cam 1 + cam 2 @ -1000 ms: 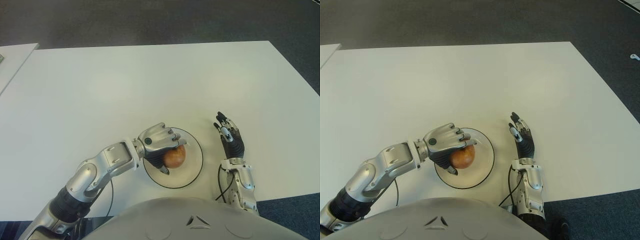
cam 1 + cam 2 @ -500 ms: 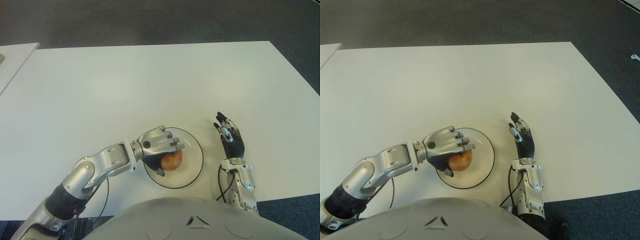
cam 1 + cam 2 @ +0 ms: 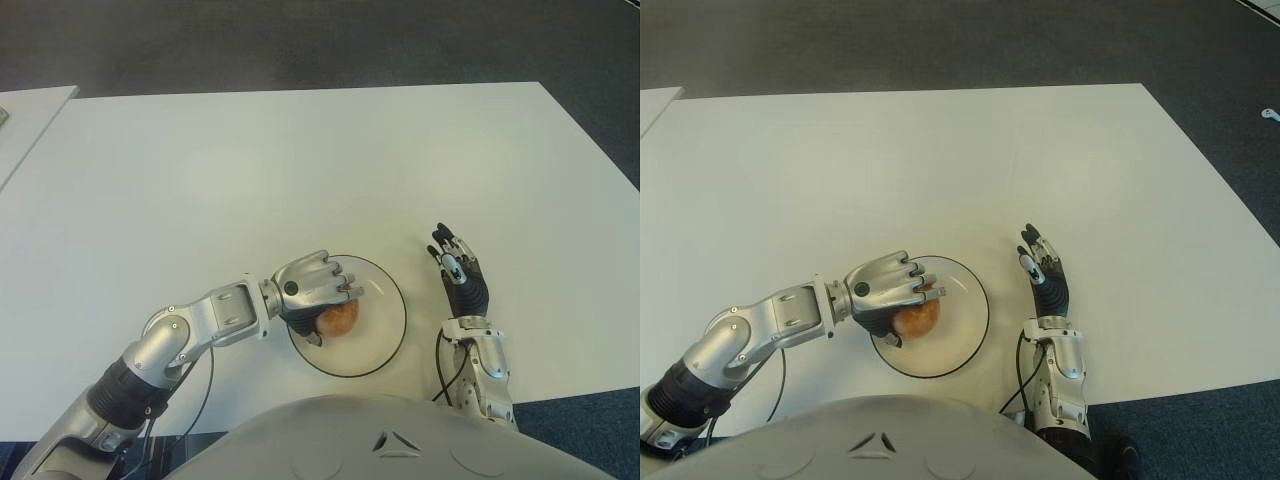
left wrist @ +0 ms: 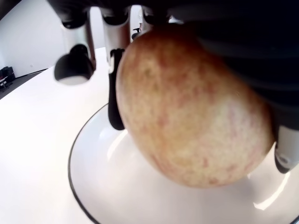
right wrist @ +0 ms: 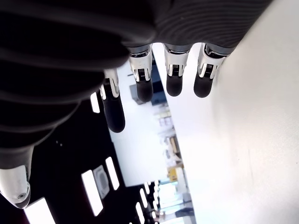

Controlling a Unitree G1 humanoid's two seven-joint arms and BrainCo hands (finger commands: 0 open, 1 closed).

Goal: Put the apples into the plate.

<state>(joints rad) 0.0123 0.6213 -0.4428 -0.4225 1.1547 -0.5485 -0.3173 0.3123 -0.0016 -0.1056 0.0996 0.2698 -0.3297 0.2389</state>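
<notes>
Apple (image 3: 339, 317) lower over plate (image 3: 385, 335) (left hand (image 3: 312, 287) clasping).

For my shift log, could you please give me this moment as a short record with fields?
apple: one in view, held over the plate, slightly left of its middle
plate: white with a dark rim, on the table's near edge
left robot hand: fingers curled around the apple from above
right robot hand: beside the plate, on its right, fingers straight, holding nothing
table: white
contact apple to plate: cannot tell
</notes>
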